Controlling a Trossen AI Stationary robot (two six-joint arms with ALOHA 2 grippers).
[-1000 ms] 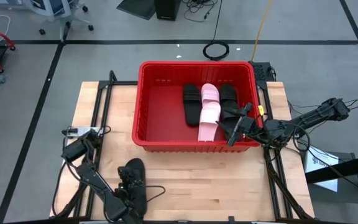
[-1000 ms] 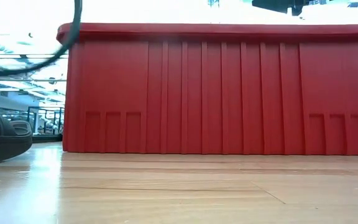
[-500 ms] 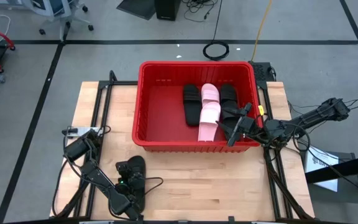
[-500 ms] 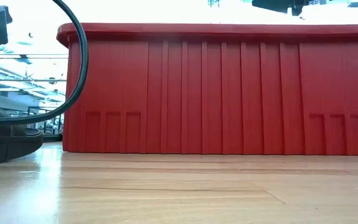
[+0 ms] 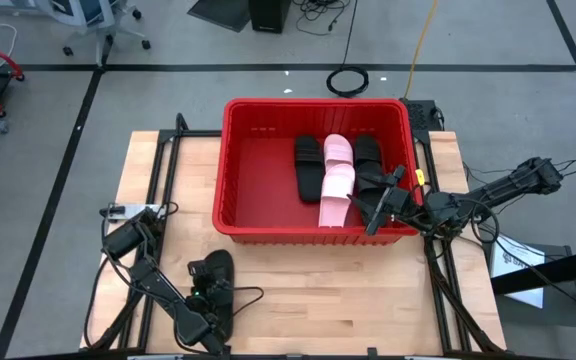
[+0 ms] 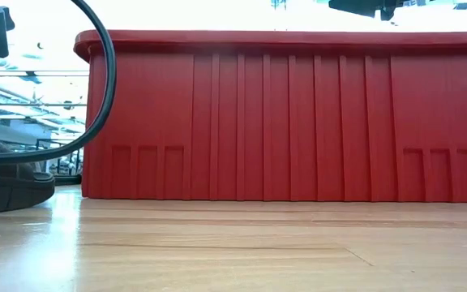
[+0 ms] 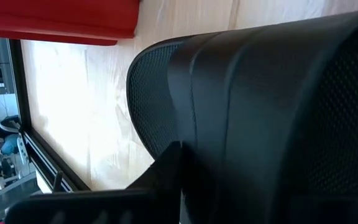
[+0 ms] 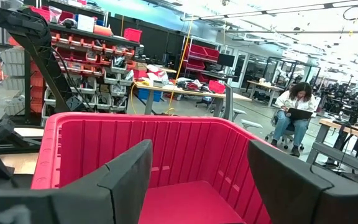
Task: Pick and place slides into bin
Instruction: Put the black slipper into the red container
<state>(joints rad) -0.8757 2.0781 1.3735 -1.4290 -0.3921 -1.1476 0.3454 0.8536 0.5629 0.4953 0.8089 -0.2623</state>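
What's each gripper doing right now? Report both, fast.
Left gripper: at the black slide on the table; open or shut cannot be told.
Right gripper: open, empty, over the red bin.

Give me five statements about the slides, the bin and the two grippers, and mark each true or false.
1. The red bin holds both pink slides. True.
2. The bin is empty of black slides. False: black slides lie on either side of the pink ones, for example one at.
3. A black slide lies on the wooden table, outside the bin. True.
4. The right gripper hangs over the table's left edge. False: it is at the bin's near right corner, fingers apart and holding nothing.
5. The left gripper is inside the bin. False: it is down at the black slide on the table, in front of the bin.
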